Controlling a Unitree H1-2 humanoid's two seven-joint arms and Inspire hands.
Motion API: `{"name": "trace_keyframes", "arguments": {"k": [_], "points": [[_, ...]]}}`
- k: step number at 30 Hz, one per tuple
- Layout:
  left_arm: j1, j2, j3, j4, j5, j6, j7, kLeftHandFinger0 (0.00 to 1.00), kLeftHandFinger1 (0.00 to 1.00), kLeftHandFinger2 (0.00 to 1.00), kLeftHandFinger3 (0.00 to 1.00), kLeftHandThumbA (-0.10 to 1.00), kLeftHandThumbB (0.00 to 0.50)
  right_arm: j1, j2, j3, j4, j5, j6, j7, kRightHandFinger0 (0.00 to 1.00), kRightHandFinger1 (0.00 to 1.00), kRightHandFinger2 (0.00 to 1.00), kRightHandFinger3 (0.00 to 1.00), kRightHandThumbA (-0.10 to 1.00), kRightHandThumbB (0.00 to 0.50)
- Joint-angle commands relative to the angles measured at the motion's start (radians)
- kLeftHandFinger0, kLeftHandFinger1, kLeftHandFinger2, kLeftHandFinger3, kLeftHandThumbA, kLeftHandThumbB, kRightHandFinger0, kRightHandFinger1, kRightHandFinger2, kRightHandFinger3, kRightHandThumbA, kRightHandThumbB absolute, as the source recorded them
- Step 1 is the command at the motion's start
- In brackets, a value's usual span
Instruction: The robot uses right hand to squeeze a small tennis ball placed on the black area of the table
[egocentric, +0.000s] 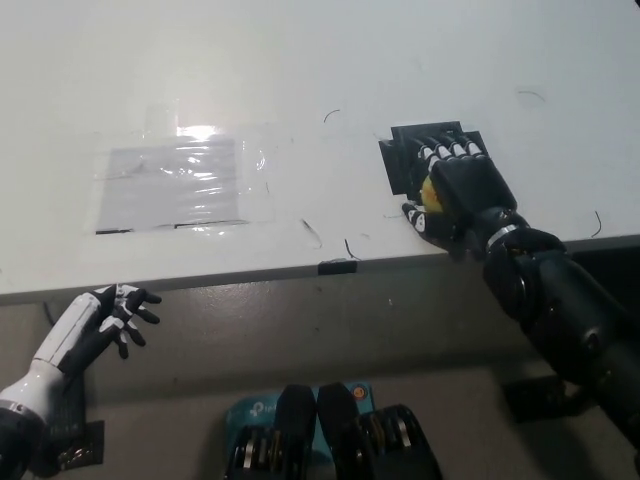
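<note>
A big white table (300, 60) fills most of the view. A clear shiny sheet of plastic (175, 185) lies flat on the left part of it, and a bright spot of light (198, 131) shines at its top edge. A few thin dark squiggles, like bits of thread (314, 233), lie here and there on the white top. The table's front edge (200, 280) is grey. A small black tab (338, 267) sits on that edge. Below it the floor (300, 330) is dull grey-brown. A blue-green box (245, 415) lies on the floor near the bottom.
</note>
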Motion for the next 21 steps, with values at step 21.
{"name": "trace_keyframes", "arguments": {"k": [21], "points": [[0.017,0.015,0.013,0.011,-0.002,-0.055,0.001,0.27,0.35,0.46,0.57,0.93,0.13,0.081,-0.09,-0.129,-0.292,0.027,0.06,0.109,1.0,1.0,1.0,1.0,0.58,0.373]]}}
